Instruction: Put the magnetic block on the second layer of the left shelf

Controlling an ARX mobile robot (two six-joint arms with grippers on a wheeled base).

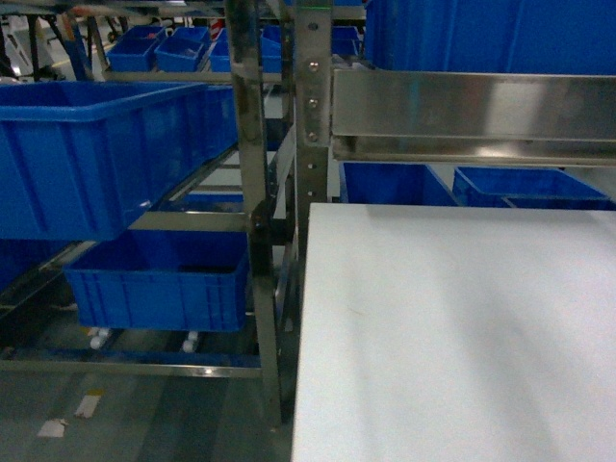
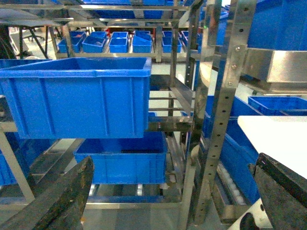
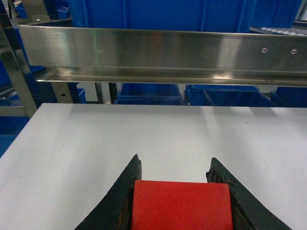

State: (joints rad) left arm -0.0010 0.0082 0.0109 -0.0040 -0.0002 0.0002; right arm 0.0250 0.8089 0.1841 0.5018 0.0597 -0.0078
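Observation:
The red magnetic block (image 3: 182, 206) sits between the two black fingers of my right gripper (image 3: 173, 167), which is shut on it above the white table (image 3: 144, 134). My left gripper (image 2: 172, 191) is open, nothing between its dark fingers (image 2: 62, 196), and it faces the steel rack. The left shelf second layer holds a large deep blue tub (image 1: 96, 154), also seen in the left wrist view as the big tub (image 2: 81, 96). Neither gripper appears in the head view.
A lower blue tub (image 1: 159, 284) rests under the second layer. Punched steel uprights (image 1: 313, 115) stand between the left rack and the white table (image 1: 452, 337). A steel rail (image 1: 472, 120) crosses above the table's far edge. More blue bins (image 2: 120, 42) fill racks behind.

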